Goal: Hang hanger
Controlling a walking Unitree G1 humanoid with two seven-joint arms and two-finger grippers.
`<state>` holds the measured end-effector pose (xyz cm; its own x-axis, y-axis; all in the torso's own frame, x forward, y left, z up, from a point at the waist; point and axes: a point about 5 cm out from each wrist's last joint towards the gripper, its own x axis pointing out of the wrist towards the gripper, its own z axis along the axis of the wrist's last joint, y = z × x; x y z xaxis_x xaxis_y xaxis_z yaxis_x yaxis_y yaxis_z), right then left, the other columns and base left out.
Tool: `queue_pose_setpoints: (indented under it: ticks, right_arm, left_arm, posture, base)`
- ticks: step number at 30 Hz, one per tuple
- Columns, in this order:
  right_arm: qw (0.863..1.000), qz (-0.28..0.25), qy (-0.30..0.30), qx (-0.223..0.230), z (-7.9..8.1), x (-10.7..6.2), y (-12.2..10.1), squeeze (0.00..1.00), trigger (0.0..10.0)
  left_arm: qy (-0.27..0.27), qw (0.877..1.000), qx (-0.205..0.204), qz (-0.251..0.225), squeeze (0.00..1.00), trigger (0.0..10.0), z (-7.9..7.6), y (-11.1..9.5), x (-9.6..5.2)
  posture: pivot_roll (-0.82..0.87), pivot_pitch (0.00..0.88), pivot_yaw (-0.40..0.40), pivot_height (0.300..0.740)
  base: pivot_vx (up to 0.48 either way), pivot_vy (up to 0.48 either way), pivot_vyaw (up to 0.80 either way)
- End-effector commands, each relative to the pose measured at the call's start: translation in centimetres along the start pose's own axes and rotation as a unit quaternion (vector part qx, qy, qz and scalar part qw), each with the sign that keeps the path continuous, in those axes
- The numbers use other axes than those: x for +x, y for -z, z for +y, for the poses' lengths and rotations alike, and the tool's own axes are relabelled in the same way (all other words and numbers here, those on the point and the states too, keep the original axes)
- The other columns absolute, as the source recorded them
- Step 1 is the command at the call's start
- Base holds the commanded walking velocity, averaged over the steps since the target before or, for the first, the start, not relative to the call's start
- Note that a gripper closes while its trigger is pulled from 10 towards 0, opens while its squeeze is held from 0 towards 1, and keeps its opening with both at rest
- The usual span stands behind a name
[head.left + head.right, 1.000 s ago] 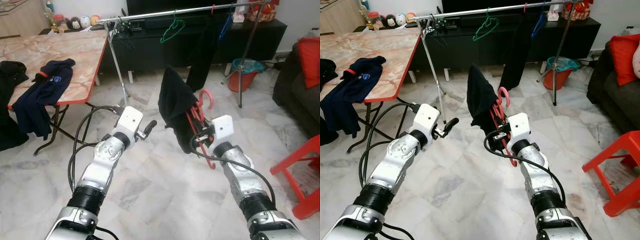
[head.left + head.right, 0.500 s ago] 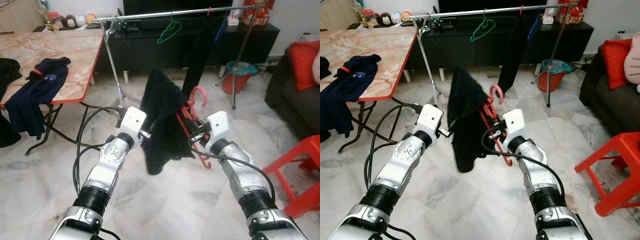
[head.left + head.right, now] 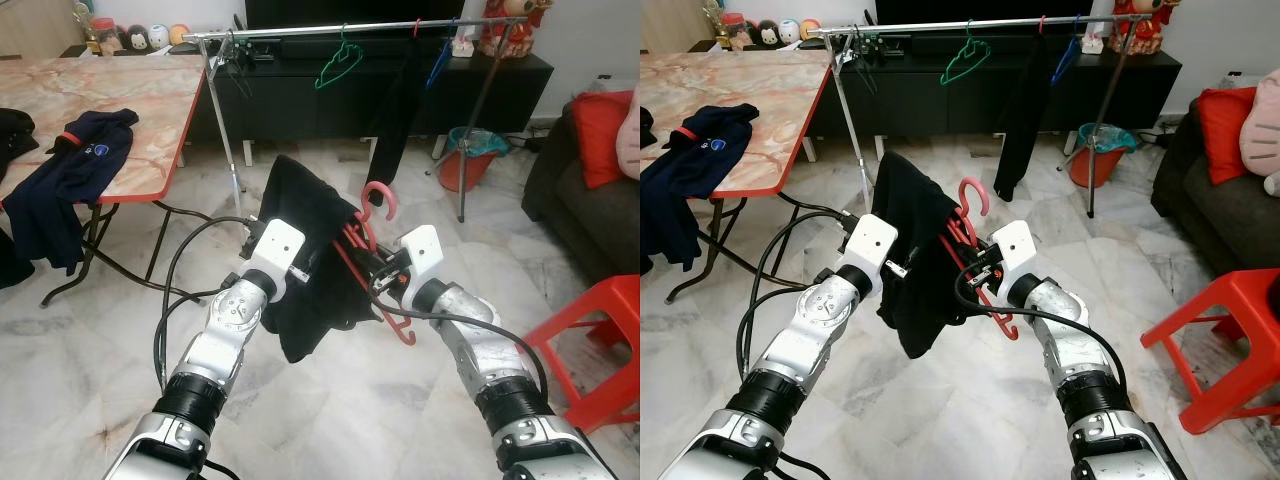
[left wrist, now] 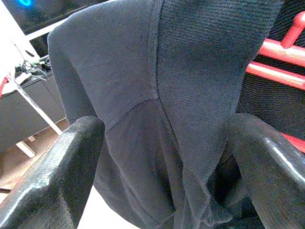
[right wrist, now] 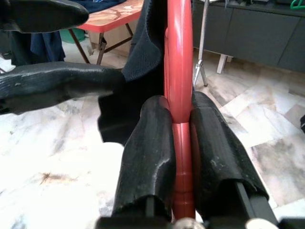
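Red hanger held in mid-air before the clothes rail.
My right tool (image 5: 177,138) is clamped on the red hanger (image 3: 375,262); my left tool (image 4: 162,157), fingers apart, straddles its black garment (image 3: 305,250), short of the rail (image 3: 350,25).

Bare marble floor (image 3: 330,400) is lying open toward the clothes rail (image 3: 300,30), where a blue hanger (image 3: 338,62) and hanging dark garment (image 3: 395,110) are crowding its right half.

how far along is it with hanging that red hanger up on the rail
Done: the black garment is draped on the red plastic hanger. In hand: the right gripper clamps the hanger while the left gripper has its jaws open around the cloth. Left: hooking it onto the silver clothes rail, which stands well ahead.
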<state>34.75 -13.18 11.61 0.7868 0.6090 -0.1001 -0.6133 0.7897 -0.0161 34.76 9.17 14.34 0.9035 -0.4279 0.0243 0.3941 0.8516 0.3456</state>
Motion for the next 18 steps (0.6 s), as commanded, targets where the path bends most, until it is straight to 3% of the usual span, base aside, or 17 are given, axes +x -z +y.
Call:
queue_pose_setpoints:
  ticks: [1,4,10,13,18]
  right_arm:
    - [0.999,-0.041,-0.009,-0.020,-0.1,0.6,-2.5,0.00,0.0]
    - [0.999,-0.036,-0.010,-0.019,-0.2,0.8,-2.5,0.00,0.0]
    - [0.999,-0.038,-0.009,-0.024,-0.6,1.2,-3.1,0.00,0.0]
    - [0.999,-0.043,-0.018,-0.027,-0.4,1.4,-3.6,0.00,0.0]
    - [0.998,-0.046,-0.035,-0.027,0.0,1.5,-3.7,0.00,0.0]
  left_arm:
    - [0.019,1.000,0.007,-0.006,0.00,10.0,-0.4,-0.2,0.1]
    - [0.088,0.996,0.016,-0.016,0.00,10.0,-1.4,-0.5,-0.3]
    - [0.150,0.988,0.027,-0.014,0.00,10.0,-2.3,-0.5,-0.7]
    - [0.137,0.990,0.034,-0.009,0.00,10.0,-2.2,-0.4,-0.5]
    - [0.070,0.996,0.048,0.016,0.00,10.0,-1.3,0.0,0.1]
  posture:
    - [0.09,0.000,-0.066,0.740]
    - [0.10,0.000,-0.071,0.740]
    - [0.11,0.000,-0.077,0.740]
    - [0.10,0.000,-0.076,0.740]
    - [0.10,0.000,-0.077,0.740]
  base:
    - [0.000,0.000,0.00]
    - [0.000,0.000,0.00]
    - [0.000,0.000,0.00]
    - [0.000,0.000,0.00]
    - [0.000,0.000,0.00]
